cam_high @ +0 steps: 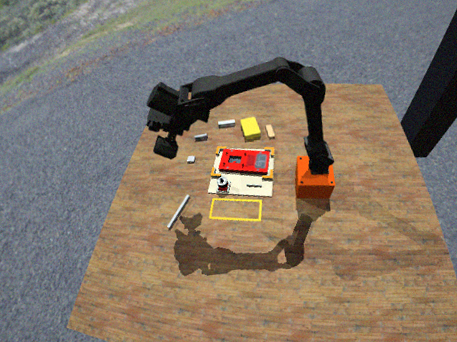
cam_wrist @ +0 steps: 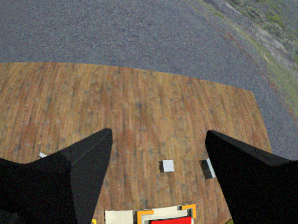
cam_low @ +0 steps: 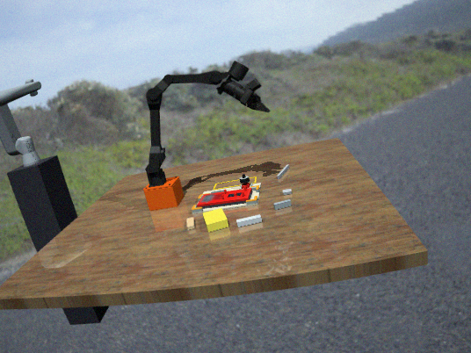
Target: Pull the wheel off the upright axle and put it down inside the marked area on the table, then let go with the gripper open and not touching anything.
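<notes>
Approaching from high up, our gripper (cam_low: 259, 106) spread and empty, we next descend onto the wheel (cam_high: 222, 185).

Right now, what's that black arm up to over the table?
The arm's gripper hangs high above the table, open and holding nothing, tilted down toward the parts. The wheel it is meant to remove sits on its upright axle at a corner of the cream board. The yellow marked area beside it has nothing in it.
</notes>
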Robot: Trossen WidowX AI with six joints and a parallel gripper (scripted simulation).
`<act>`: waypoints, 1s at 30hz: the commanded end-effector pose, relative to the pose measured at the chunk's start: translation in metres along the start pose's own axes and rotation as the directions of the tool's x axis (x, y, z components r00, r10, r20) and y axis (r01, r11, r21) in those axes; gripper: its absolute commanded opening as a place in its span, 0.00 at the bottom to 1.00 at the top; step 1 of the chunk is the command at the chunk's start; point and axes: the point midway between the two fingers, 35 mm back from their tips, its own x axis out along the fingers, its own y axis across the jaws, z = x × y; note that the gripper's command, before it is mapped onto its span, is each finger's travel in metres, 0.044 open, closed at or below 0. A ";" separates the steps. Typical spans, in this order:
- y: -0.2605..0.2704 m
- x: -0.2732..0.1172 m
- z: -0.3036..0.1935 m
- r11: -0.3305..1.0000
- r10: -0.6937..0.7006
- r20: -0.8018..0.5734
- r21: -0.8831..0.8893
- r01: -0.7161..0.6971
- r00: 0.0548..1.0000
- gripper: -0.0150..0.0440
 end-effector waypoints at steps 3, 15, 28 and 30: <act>0.013 0.028 -0.078 0.996 0.084 -0.268 -0.017 -0.092 0.960 0.76; 0.025 0.022 -0.216 0.972 0.222 -0.710 0.105 -0.212 0.668 0.76; 0.026 0.026 -0.217 0.970 0.229 -0.727 0.116 -0.213 0.647 0.76; 0.026 0.026 -0.217 0.970 0.229 -0.727 0.116 -0.213 0.647 0.76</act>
